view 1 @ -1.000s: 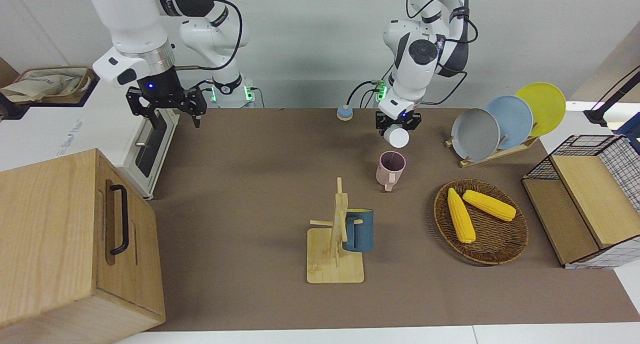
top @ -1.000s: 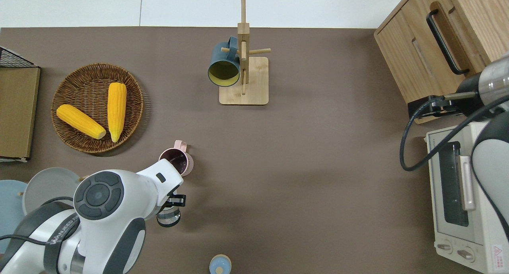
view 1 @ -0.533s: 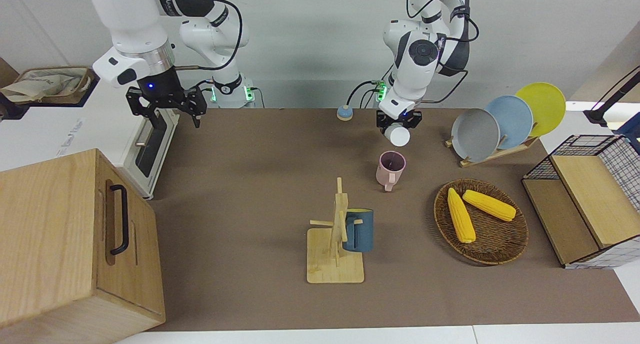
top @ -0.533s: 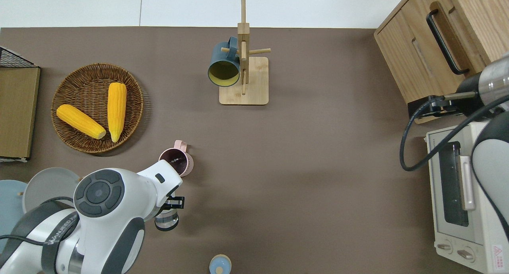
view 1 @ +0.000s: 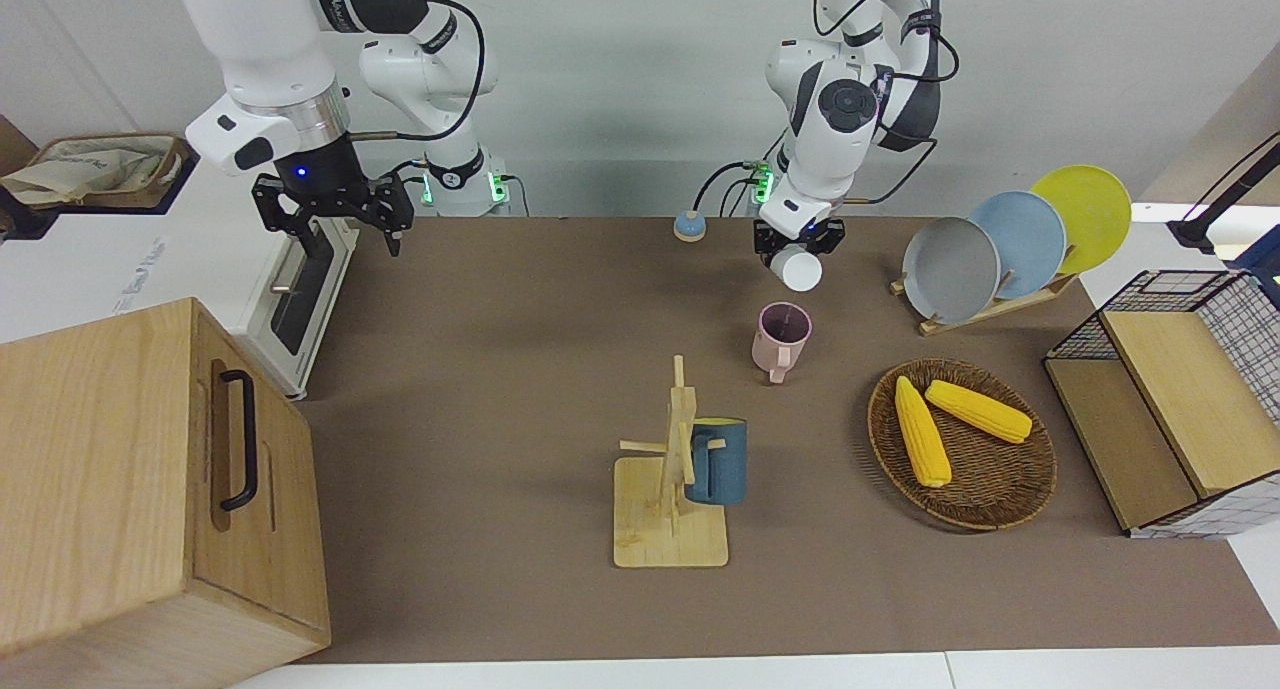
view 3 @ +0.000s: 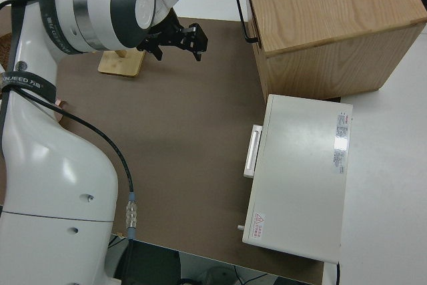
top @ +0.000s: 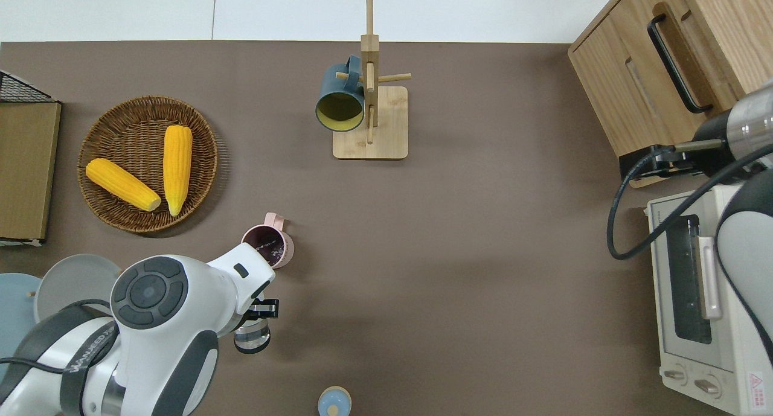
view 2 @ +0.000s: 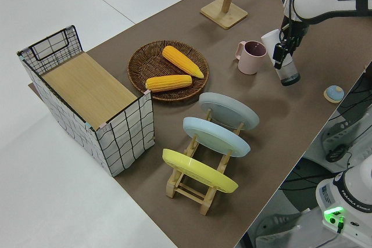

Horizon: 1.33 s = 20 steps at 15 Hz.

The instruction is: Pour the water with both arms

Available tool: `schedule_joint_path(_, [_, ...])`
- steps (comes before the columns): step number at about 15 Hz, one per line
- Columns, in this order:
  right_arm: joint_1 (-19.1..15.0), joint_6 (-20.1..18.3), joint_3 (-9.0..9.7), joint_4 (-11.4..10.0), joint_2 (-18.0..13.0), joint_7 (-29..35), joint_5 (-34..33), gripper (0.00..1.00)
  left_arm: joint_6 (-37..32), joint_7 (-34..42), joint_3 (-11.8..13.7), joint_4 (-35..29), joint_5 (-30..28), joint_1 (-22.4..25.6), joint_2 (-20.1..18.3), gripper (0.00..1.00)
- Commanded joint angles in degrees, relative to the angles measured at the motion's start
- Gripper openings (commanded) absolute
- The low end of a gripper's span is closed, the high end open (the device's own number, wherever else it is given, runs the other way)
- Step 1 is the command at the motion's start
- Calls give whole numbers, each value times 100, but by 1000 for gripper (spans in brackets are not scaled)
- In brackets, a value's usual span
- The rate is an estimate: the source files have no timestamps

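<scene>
My left gripper (view 1: 798, 250) is shut on a clear bottle (view 2: 285, 68) whose white base (view 1: 797, 268) faces the front camera. The overhead view shows the bottle (top: 252, 336) in the air over bare mat, between the pink mug (top: 270, 247) and the robots. The mug (view 1: 782, 334) stands upright on the brown mat, handle pointing away from the robots, with a glinting dark inside. A small blue cap (view 1: 688, 227) lies near the robots' edge. My right arm is parked, its gripper (view 1: 333, 217) open.
A wooden mug tree (view 1: 672, 479) with a dark blue mug (view 1: 718, 459) stands farther from the robots. A wicker basket (view 1: 1000, 504) holds two corn cobs. A plate rack (view 1: 985, 314), wire crate (view 1: 1215, 309), toaster oven (top: 694, 295) and wooden cabinet (view 1: 110, 489) line the table ends.
The left gripper has barely moved the bottle. The right arm has not moved.
</scene>
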Motion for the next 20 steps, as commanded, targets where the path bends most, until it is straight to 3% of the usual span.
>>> schedule_joint_path(1, [-28, -63, 6, 1, -45, -79, 113, 990, -227, -110, 38, 140, 106, -18, -145, 0])
schedule_joint_path(20, [-28, -72, 6, 1, -45, -79, 113, 990, -438, -181, 47, 298, 212, -9, -13, 0])
